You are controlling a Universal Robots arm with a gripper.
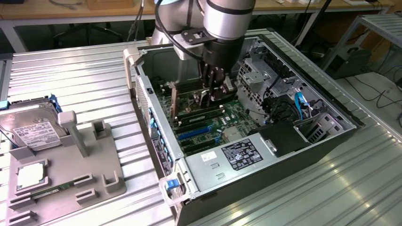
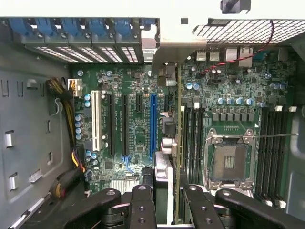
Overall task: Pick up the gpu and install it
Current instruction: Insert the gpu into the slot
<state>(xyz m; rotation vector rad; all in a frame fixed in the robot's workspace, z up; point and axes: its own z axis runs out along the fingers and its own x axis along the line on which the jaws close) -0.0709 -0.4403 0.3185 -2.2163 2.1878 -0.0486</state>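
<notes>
Jaws (image 2: 169, 202) are clamped on the gpu (image 2: 165, 162), one finger each side of the card, which the wrist view shows edge-on. Card hangs upright inside the open case (image 1: 326, 108), over the motherboard (image 2: 133, 90). It's just beside the blue slot (image 2: 153, 125) on one side, with the memory slots (image 2: 193, 138) on the other. Bracket end points at the rear wall with the blue latches (image 2: 86, 27).

Step in hand, as I read it, is seating the card. To do it well:
- Card plumb and parallel to the slot.
- Bracket lined up with the rear opening.
- Push straight down, even load along the length. Any tilt and one end of the connector likely binds.
- No sideways drift, since clearance to the memory slots looks tight.

Hard to make out:
- Card's bottom edge and the slot under it are covered by the card itself. Can't tell if it's seated, partly in, or hovering.
- Pad contact is hidden behind the finger bodies.
- In the exterior view the arm (image 1: 226, 19) blocks the rear part of the case.

Off to the exterior view's left, a hard drive (image 1: 31, 132) sits in a grey holder (image 1: 82, 165) on the counter (image 1: 82, 75), well apart from the case.
</notes>
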